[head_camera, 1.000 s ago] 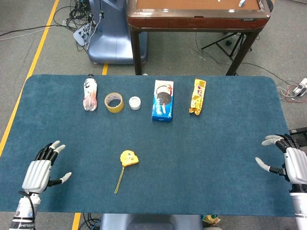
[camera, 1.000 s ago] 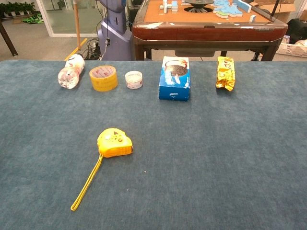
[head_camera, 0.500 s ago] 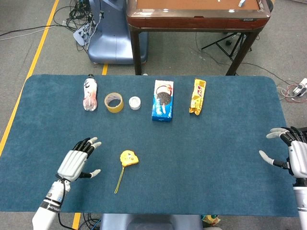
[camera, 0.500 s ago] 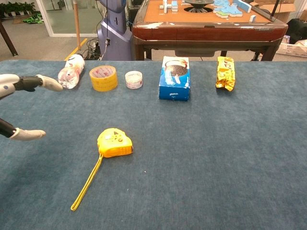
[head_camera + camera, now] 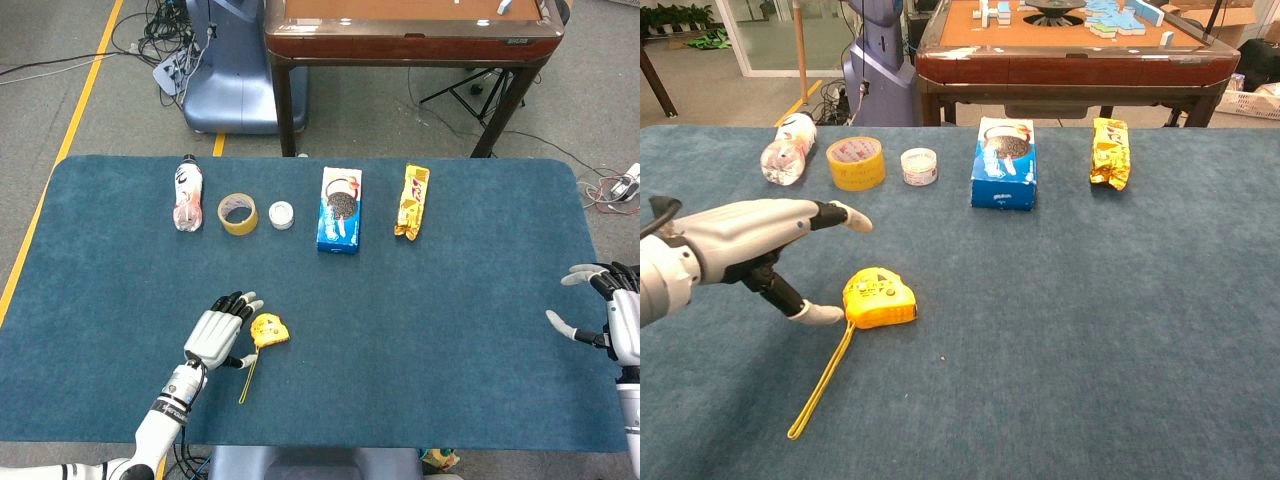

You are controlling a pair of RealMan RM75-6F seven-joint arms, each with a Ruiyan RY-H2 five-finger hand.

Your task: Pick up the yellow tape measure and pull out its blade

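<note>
Yellow tape measure (image 5: 269,329) lies near-left on the table (image 5: 450,300), untouched; left hand (image 5: 218,335) just beside it, fingers (image 5: 845,216) spread wide. Right hand (image 5: 610,318) far right, fingers apart, holding nothing.

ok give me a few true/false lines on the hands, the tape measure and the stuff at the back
1. The left hand grips the tape measure. False: its fingers are spread beside it, nothing is lifted.
2. The tape measure lies on the table with its yellow strap trailing toward the robot. True.
3. The right hand holds the cookie box. False: it is open at the table's right edge, far from it.
4. The tape roll sits between the bottle and a small white jar. True.
</note>
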